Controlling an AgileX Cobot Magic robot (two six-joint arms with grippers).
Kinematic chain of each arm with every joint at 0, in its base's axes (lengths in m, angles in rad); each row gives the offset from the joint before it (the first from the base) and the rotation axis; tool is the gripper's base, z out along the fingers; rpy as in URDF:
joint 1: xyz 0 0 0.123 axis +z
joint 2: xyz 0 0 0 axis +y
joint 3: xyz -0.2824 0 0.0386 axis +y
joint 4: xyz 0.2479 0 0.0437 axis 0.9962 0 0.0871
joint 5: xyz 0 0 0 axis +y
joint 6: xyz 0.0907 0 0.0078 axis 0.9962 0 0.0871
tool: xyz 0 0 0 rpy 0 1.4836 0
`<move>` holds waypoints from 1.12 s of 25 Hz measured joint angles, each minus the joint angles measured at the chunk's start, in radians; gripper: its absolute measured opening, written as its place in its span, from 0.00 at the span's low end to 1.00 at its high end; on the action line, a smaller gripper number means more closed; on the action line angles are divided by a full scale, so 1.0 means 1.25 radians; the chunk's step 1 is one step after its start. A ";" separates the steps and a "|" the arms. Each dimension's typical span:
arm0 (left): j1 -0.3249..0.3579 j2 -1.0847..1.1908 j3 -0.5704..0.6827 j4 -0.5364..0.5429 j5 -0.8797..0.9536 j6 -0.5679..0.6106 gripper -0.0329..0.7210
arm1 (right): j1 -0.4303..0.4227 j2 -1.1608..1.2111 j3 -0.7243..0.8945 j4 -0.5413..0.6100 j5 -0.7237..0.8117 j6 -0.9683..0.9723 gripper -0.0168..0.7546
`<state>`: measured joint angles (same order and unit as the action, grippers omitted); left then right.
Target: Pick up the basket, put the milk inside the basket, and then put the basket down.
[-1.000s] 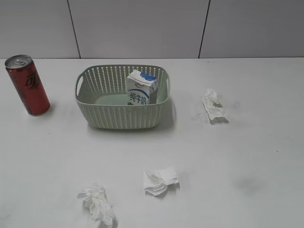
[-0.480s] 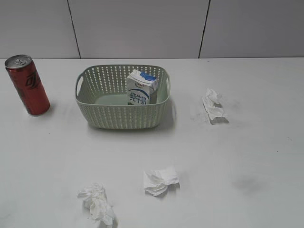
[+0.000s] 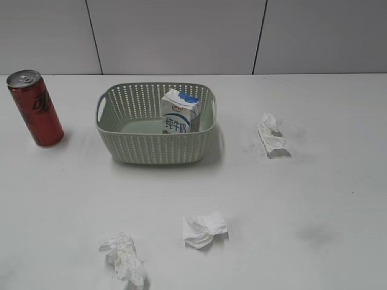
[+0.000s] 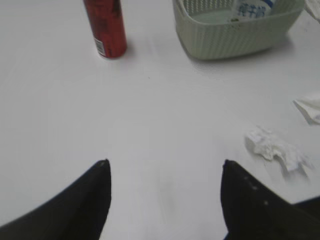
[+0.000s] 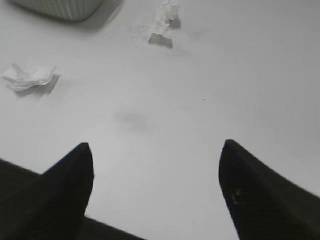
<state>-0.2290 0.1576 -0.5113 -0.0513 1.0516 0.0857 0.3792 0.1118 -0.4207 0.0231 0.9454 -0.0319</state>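
A pale green perforated basket (image 3: pixel 121 145) stands on the white table. A white and blue milk carton (image 3: pixel 180 112) stands upright inside it at the right. The basket (image 4: pixel 235 37) and the carton's lower part (image 4: pixel 252 7) also show at the top of the left wrist view. My left gripper (image 4: pixel 165 165) is open and empty, high over bare table, well in front of the basket. My right gripper (image 5: pixel 157 147) is open and empty over bare table; a corner of the basket (image 5: pixel 60 7) shows at its top left. Neither gripper shows in the exterior view.
A red soda can (image 3: pixel 35 109) stands left of the basket, also in the left wrist view (image 4: pixel 106 27). Crumpled tissues lie at the right (image 3: pixel 270 135), front middle (image 3: pixel 204 229) and front left (image 3: pixel 125 258).
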 joint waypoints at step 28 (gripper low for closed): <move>0.174 -0.130 0.002 -0.002 -0.001 0.001 0.65 | -0.218 -0.094 0.001 0.002 0.000 0.000 0.79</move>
<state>-0.0112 -0.0051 -0.5093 -0.0537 1.0506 0.0874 0.1061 -0.0054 -0.4196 0.0253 0.9454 -0.0319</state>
